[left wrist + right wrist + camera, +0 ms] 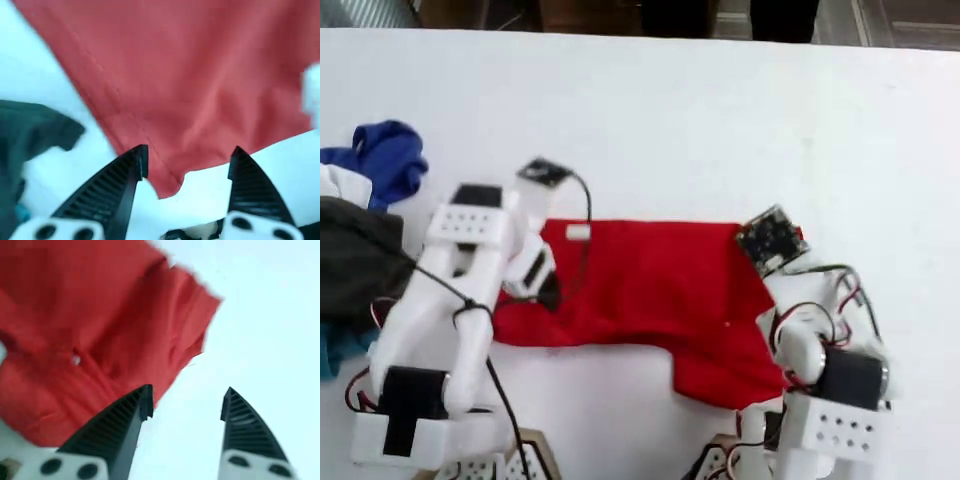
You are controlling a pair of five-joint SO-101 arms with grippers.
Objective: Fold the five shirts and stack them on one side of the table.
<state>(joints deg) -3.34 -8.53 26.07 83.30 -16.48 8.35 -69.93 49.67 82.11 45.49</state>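
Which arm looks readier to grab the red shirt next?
Probably the left: the left gripper, open, straddles a corner of the red shirt, while the right gripper, also open, has mostly bare table between its fingers.

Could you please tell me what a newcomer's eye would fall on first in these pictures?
The bright red shirt lying spread out in the middle of the white table stands out first. The left gripper and right gripper hang open over its opposite ends. A heap of other shirts, blue and dark among them, sits at the table's edge on the left gripper's side.
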